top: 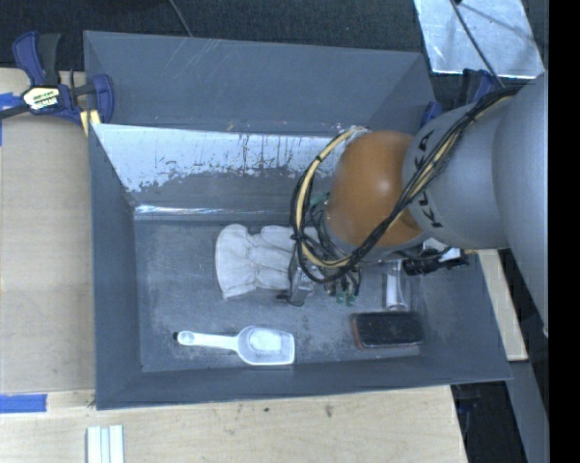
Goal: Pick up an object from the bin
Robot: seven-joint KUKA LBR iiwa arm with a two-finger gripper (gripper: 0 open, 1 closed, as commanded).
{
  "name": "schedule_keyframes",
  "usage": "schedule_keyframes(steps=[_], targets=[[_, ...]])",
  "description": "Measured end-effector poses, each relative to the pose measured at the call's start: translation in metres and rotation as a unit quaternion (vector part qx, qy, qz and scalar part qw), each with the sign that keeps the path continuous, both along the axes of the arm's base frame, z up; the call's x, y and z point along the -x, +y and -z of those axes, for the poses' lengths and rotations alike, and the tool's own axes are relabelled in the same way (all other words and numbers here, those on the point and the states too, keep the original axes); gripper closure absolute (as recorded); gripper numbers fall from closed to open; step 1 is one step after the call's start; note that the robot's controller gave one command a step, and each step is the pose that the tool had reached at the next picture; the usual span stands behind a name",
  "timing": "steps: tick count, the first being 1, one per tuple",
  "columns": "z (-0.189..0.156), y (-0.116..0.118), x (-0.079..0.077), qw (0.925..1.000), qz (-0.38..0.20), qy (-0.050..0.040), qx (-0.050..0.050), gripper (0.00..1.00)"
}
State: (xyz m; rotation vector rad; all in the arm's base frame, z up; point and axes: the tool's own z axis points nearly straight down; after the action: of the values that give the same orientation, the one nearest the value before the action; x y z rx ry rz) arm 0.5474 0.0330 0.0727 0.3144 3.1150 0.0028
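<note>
A grey metal bin (pixel 116 258) seen from above. The robot arm (pixel 492 181) reaches in from the right. Its orange wrist cover (pixel 367 186) and looped cables hide most of the tool (pixel 297 292), which sits low over the middle of the bin floor; whether the tool is open or closed cannot be told. Just left of it, seemingly touching its tip, lies a crumpled white cloth (pixel 251 258), the nearest thing to pick. A white plastic scoop (pixel 246 343) lies near the front wall, and a flat black rectangular object (pixel 388 330) lies at front right, below the arm. Likely risks: the tool sits at the cloth's right edge, so a grip there may catch only a thin fold that slips free on lifting, or may simply push the soft cloth aside
</note>
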Motion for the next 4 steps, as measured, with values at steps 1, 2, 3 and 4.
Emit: schedule_keyframes(steps=[1,2,3,4], targets=[[0.000,0.000,0.000,1.0000,0.000,0.0000,0.000,1.00],[-0.041,0.000,0.017,1.0000,-0.002,0.0082,0.000,1.00],[-0.080,0.007,0.010,1.0000,-0.010,0.0018,0.000,1.00],[-0.119,0.018,-0.001,0.9997,-0.023,0.0080,0.001,1.00]])
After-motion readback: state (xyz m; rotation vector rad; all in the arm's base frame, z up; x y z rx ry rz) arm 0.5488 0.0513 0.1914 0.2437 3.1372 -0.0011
